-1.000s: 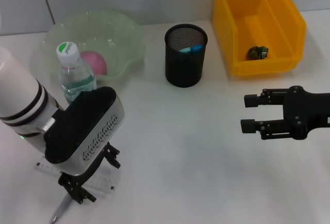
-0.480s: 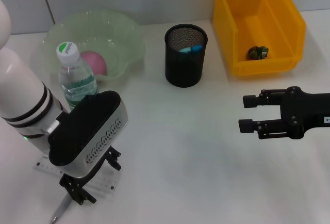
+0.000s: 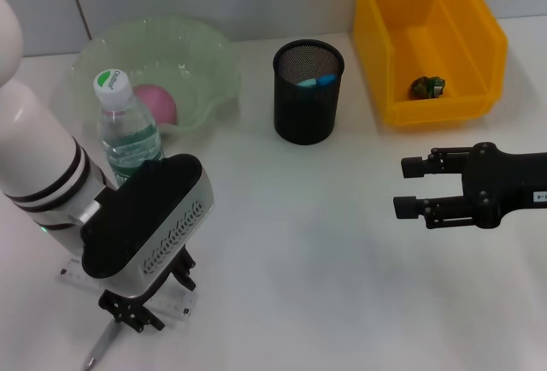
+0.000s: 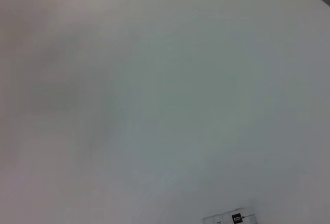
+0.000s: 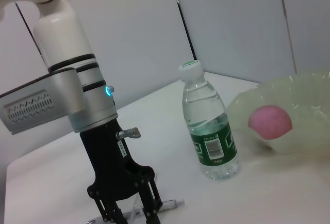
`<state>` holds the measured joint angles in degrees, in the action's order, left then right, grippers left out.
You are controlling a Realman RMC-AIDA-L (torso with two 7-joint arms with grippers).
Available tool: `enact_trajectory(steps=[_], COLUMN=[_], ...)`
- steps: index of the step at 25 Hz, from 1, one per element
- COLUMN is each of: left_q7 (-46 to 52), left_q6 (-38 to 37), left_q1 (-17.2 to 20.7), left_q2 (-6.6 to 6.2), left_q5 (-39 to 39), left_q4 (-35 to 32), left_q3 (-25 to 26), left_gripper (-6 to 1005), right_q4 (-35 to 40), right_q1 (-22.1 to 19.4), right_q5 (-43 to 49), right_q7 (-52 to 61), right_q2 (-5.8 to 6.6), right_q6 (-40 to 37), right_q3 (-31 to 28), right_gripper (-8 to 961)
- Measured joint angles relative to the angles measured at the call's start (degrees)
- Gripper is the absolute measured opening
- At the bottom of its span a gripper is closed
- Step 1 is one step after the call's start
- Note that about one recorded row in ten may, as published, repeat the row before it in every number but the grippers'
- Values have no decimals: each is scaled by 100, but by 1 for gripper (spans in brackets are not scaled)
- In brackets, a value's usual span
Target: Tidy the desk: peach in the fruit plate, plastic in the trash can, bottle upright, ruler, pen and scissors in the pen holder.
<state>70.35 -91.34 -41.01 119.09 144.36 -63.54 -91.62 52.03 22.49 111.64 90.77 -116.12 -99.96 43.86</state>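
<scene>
Now, left gripper [image 3: 137, 313]: down at the desk's near-left edge, fingers a little apart, straddling the clear plastic ruler [image 3: 175, 304]; whether they touch it I cannot tell.
Step in hand: picking up the ruler, as I judge it.
Doing it well: centre the fingers across the ruler's narrow width, press low, close squarely; a flat strip can slip.
Grey pen [image 3: 100, 347]: at seven o'clock of the fingertips, just beside them.
Black mesh pen holder [image 3: 308, 92]: at one o'clock, well apart.
Right gripper [image 3: 408, 187]: idle at three o'clock, fingers apart, empty.
</scene>
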Motion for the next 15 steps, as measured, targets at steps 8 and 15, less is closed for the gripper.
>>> enact_trajectory(steps=[8,15], left_q7=[-37,-48], left_q6=[104,130], left_q1=[-5,-11], left_q2=[0,0], left_q5=[5,-25], left_q4=[7,-19], left_q3=[-72,-79], left_gripper=[547,526], right_q4=[0,0], right_q1=[28,36], right_q5=[62,62], right_q7=[2,2], right_q2=[-4,-7], right_q6=[34,34], right_q3=[0,-19], right_gripper=[672,667])
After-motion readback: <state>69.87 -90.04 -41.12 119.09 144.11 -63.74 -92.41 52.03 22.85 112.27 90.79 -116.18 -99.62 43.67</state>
